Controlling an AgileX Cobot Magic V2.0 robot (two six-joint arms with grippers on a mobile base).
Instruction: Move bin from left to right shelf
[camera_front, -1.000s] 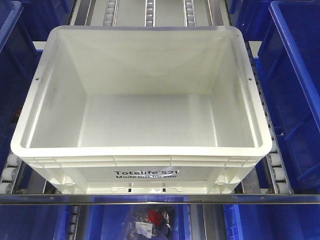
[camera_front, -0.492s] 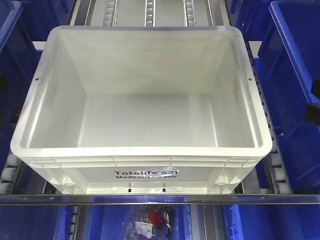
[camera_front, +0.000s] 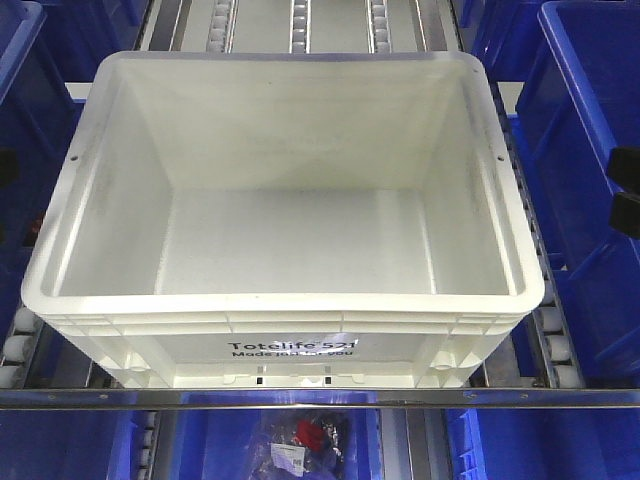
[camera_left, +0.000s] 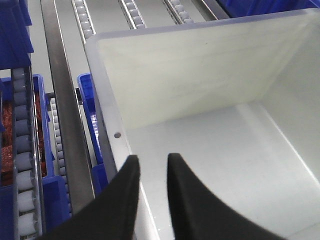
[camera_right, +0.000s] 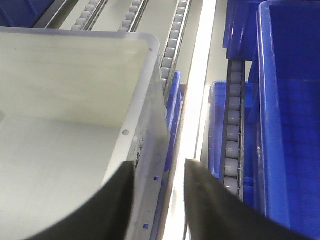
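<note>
The bin (camera_front: 300, 150) is sitting empty on the roller rails (camera_front: 553, 345), its printed front wall just behind the steel front bar (camera_front: 110, 398), with blue bins (camera_front: 590, 200) crowding both sides. The right gripper (camera_right: 159, 167) is hanging short of the bin's right rim with its fingers moderately parted, both still outside the wall, not pinching. The left gripper (camera_left: 152, 160) is showing a narrower gap, also unclenched, short of the left rim. Its outer finger is covering the rim in the wrist view, but it is not yet straddling the wall. I am reading this as the grasp being set up, with the carry rightward not yet begun. To do it well, both arms should be seating their fingers well down over the rim, opposite one another, and closing together, so the bin is lifting level and clearing the bar and its neighbours.
</note>
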